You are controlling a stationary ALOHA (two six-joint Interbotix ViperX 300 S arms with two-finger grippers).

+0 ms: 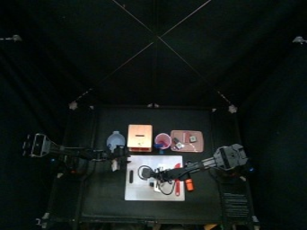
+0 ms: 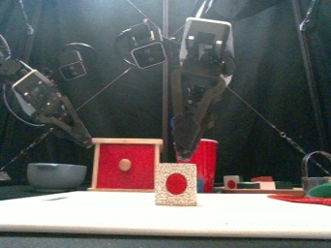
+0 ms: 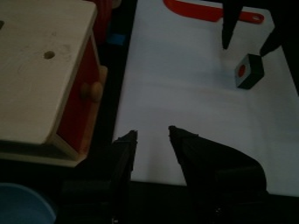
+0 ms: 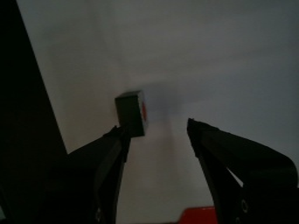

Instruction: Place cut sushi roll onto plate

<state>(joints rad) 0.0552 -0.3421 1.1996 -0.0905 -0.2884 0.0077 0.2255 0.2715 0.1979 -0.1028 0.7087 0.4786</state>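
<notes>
- The cut sushi roll piece (image 4: 132, 116) I am after lies on the white board (image 4: 176, 52), about midway between its left and right edges. It is not on the plate (image 1: 197, 141) yet. The plate sits on the tabletop past the board's far right corner.
- My right claw (image 4: 155, 127) hangs over that piece with its two fingers wide apart and nothing in them.
- The piece is not in the middle of the gap. It sits right by one finger. If I go down like this, I think that finger could land on top of it or knock it over.
- If I shut too hard, the hard toy roll will not burst. If I shut too softly, it may slip out on the way.
- The red knife (image 1: 186, 186) lies on the board's right edge, close to my arm. I could bump it.
- A pink cup (image 1: 163, 139) stands just beside the plate. A sloppy drop might hit it.
- The piece (image 2: 176, 184) stands near the board's front edge. I should not sweep it off.
- My left claw (image 3: 151, 133) rests over the board's left edge by the wooden box (image 3: 47, 79), fingers a little apart and empty.
</notes>
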